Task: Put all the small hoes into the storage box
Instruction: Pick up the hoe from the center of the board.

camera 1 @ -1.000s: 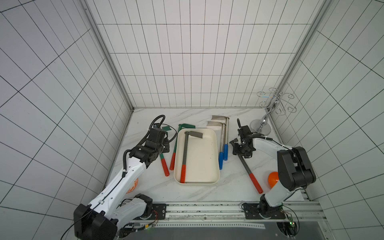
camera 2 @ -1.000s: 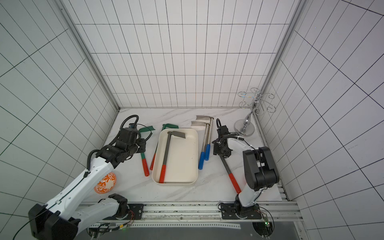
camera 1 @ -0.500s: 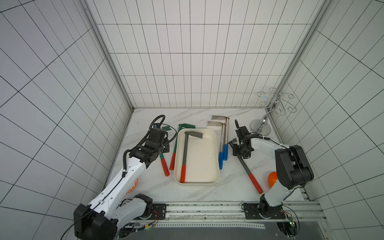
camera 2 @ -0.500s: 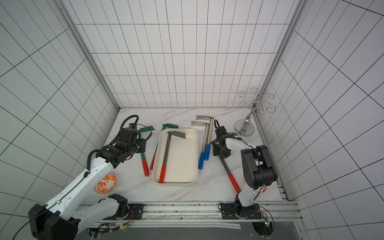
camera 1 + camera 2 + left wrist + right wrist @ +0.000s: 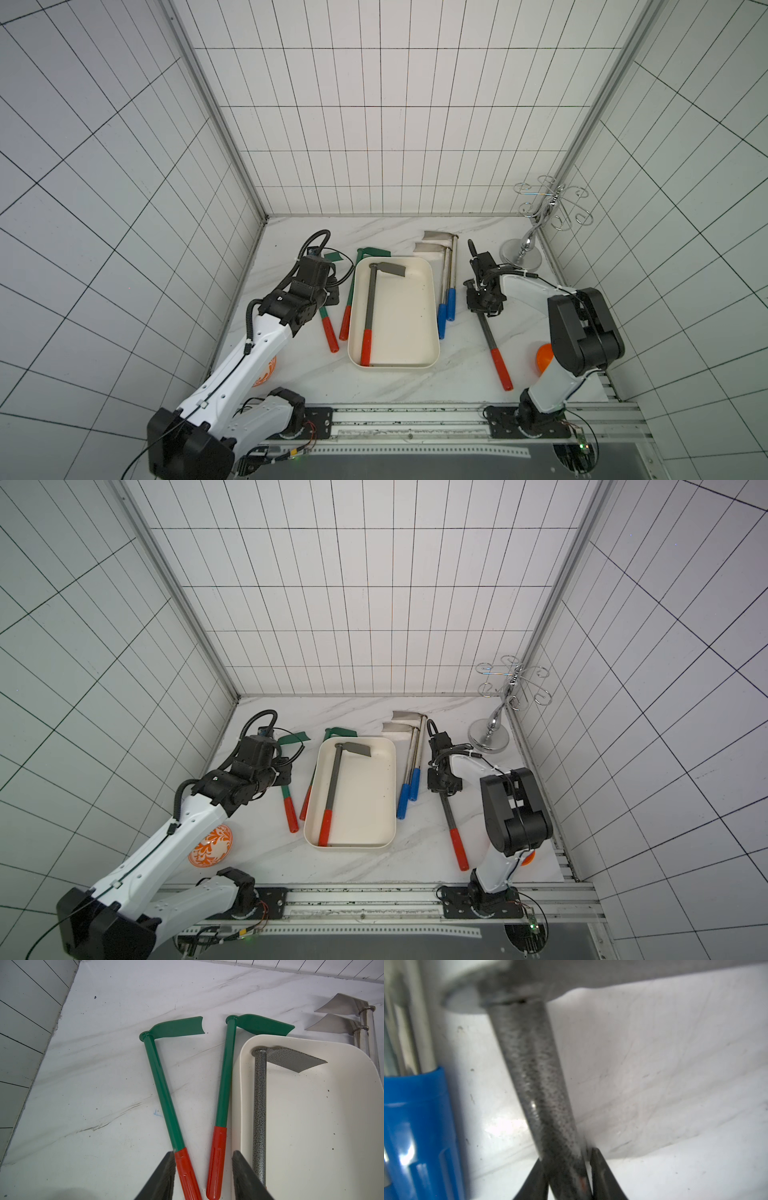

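L gripper (image 5: 203, 1152) jaws spread, above red grips of green hoes (image 5: 225, 1076). Storage box (image 5: 405, 320) mid-table, grey hoe (image 5: 368, 303) inside. Small hoe (image 5: 487, 334) on tabletop right of blue-handled hoes (image 5: 446, 307), outside box; R gripper (image 5: 566, 1154) pinching its shaft.

Two matching arms: left arm (image 5: 232, 374) and right arm (image 5: 517, 286) have white shell links, chunky black joint housings (image 5: 582, 332) and black bases (image 5: 528, 417). A black ribbed hose (image 5: 306, 243) loops over the left wrist. A thin black cable (image 5: 552, 284) with white ties runs along the right arm. Small dark screw holes dot the left shell. The left fingers (image 5: 164, 1178) are black wedges with ridged inner faces.
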Controlling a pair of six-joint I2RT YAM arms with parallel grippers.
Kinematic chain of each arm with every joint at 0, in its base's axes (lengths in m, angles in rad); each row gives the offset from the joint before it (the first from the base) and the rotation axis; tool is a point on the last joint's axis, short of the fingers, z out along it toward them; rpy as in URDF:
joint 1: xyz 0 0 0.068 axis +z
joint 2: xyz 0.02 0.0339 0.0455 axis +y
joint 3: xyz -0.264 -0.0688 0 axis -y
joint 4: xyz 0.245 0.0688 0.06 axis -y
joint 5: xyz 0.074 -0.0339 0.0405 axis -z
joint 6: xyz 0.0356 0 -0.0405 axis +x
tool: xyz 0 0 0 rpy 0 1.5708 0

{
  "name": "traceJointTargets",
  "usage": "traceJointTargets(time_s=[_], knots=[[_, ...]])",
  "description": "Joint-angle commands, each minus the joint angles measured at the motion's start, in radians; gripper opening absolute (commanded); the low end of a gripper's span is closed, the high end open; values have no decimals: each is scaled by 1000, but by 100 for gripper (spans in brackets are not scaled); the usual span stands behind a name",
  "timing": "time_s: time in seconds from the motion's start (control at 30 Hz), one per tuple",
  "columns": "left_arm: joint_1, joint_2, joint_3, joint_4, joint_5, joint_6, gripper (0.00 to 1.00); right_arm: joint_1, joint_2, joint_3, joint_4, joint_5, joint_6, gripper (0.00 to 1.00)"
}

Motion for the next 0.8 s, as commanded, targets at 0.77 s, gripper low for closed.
traceJointTargets(time_s=[0.77], knots=[[-2,-18,12,13,-3,3,47,2,43,179,-79,-35,-1,0]])
